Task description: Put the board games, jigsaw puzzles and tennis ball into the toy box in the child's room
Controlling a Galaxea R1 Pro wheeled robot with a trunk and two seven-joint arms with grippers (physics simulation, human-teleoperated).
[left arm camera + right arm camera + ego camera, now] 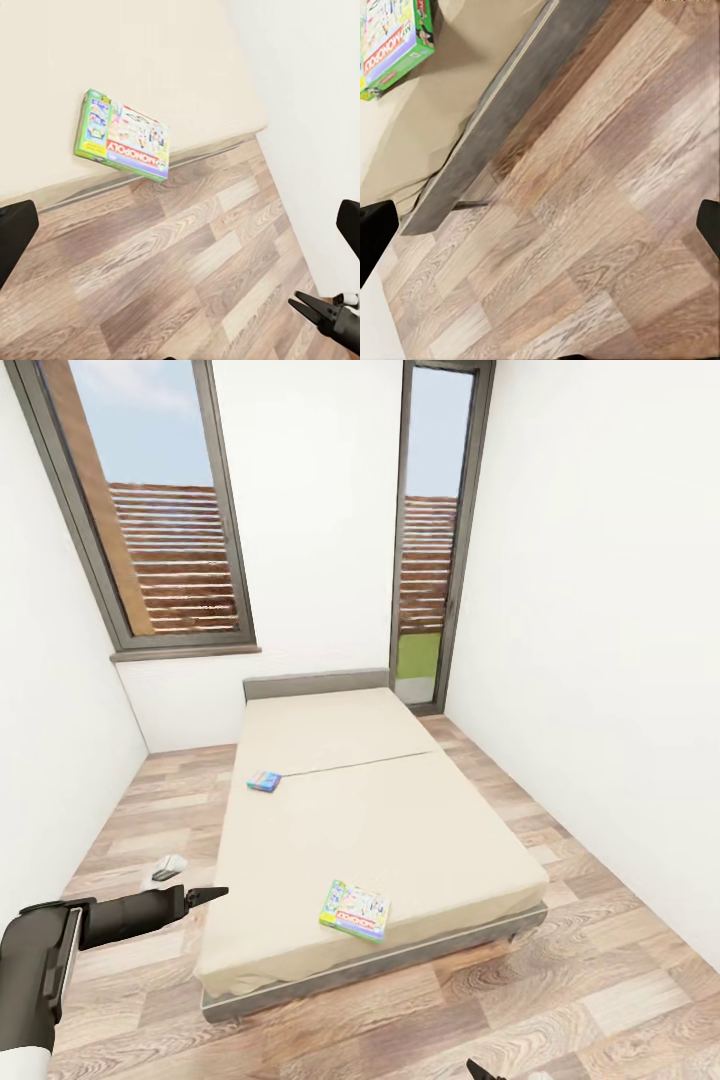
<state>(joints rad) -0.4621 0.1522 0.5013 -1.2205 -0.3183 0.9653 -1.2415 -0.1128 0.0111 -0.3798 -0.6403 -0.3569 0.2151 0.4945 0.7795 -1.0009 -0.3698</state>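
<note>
The robot is facing the bed [400, 820], a big low one with a beige cover and a dark grey frame, on a wood floor [620, 1000] in a white room with two tall windows. This looks like the step of going to fetch the two board games that lie on it, and nothing has been picked up yet. The pale green game box [355, 910] lies flat near the foot edge, closest to the robot. The small blue game box [264, 781] lies further up, by the bed's left edge. The left claw [205, 895] hangs out over the floor just beside the bed's left side, apart from the green box, and holds nothing. Its fingers are wide apart. Just the tip of the right claw [478, 1071] peeks in, so I cannot tell if it is apart or together. Next, I think the robot must roll closer and reach over the green box.
</note>
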